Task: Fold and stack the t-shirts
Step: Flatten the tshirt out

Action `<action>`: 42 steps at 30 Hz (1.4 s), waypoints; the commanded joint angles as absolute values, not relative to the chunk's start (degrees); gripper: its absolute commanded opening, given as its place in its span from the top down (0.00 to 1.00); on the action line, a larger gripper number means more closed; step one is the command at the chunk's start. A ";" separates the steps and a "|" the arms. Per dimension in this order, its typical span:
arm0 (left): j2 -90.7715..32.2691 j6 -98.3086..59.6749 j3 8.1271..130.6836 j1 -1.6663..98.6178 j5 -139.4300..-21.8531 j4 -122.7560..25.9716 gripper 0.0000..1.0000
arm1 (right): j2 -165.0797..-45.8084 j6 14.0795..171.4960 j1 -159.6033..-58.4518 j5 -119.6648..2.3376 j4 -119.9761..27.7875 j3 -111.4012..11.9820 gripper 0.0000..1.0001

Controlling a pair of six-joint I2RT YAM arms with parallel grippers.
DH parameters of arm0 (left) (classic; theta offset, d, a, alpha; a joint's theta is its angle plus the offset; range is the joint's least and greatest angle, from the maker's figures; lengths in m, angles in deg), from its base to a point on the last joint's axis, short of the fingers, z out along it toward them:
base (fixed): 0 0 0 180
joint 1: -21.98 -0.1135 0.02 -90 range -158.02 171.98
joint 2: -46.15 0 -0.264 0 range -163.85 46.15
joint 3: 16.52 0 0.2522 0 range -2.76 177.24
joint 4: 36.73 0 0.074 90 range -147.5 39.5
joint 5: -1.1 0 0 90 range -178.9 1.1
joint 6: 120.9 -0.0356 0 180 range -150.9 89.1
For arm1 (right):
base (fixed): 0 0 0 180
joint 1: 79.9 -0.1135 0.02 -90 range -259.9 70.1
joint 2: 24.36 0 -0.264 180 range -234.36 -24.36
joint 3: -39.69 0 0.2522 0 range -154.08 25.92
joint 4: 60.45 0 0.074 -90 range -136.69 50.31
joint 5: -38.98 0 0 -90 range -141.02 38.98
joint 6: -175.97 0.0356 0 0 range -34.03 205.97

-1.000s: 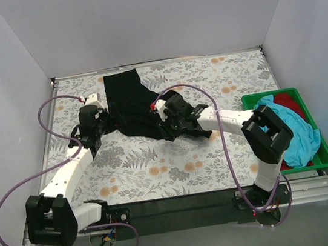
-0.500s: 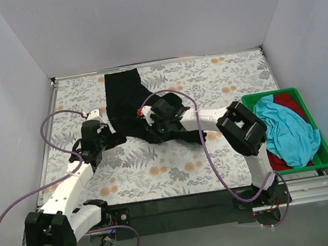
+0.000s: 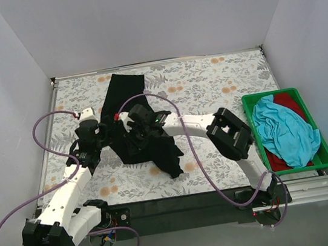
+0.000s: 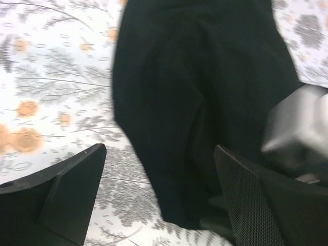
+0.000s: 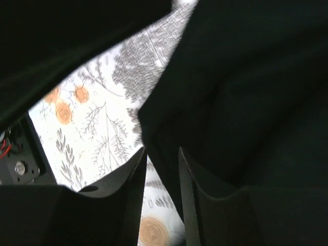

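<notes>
The black t-shirt (image 3: 125,98) lies in a long bunched strip from the back of the table to the near middle. My right gripper (image 3: 133,127) reaches far left and is part open at a fold of it; in the right wrist view black cloth (image 5: 246,102) sits between the jaws (image 5: 162,154). My left gripper (image 3: 102,136) is open just left of the shirt, and its wide jaws (image 4: 159,151) straddle the shirt's edge (image 4: 200,102). The turquoise t-shirt (image 3: 284,130) lies over the red t-shirt (image 3: 287,101) in the green tray.
The green tray (image 3: 324,161) stands at the right edge of the floral table (image 3: 220,84). White walls enclose the back and sides. Purple cables loop from both arms over the table. The right arm's forearm (image 3: 188,124) crosses the middle.
My right gripper has swung left across the table, dragging the black shirt with it; the shirt's lower end now trails toward the near edge. The left gripper shifted slightly.
</notes>
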State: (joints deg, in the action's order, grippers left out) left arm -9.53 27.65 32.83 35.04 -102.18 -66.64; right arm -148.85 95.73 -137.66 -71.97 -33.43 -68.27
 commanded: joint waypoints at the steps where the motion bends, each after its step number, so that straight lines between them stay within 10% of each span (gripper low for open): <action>1: -8.77 28.25 34.59 37.18 -97.09 -69.04 0.21 | -136.20 97.05 -132.04 -64.66 -34.91 -61.84 0.67; 18: -26.52 39.24 30.63 47.46 -87.67 -60.53 0.43 | -125.51 108.73 -115.59 -65.70 -45.36 -36.39 0.66; 29: -33.04 41.08 30.11 48.08 -88.20 -58.76 1.00 | -131.15 112.51 -115.23 -74.21 -53.19 -35.60 0.66; 32: -32.51 41.61 29.06 48.08 -90.13 -59.63 1.00 | -132.73 112.95 -115.32 -75.19 -53.90 -35.77 0.69; 36: -31.72 42.66 28.35 47.99 -91.97 -61.48 1.00 | -130.90 110.85 -114.10 -72.13 -53.11 -35.34 0.99; 42: -30.66 41.44 30.45 47.99 -95.40 -65.17 1.00 | -121.68 99.09 -104.89 -52.64 -38.62 -40.86 0.99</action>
State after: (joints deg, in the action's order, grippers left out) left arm -31.95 42.40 29.68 47.89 -90.60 -60.12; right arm -129.13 106.73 -110.97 -66.49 -45.08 -36.27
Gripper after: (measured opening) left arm 0.020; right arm 0.022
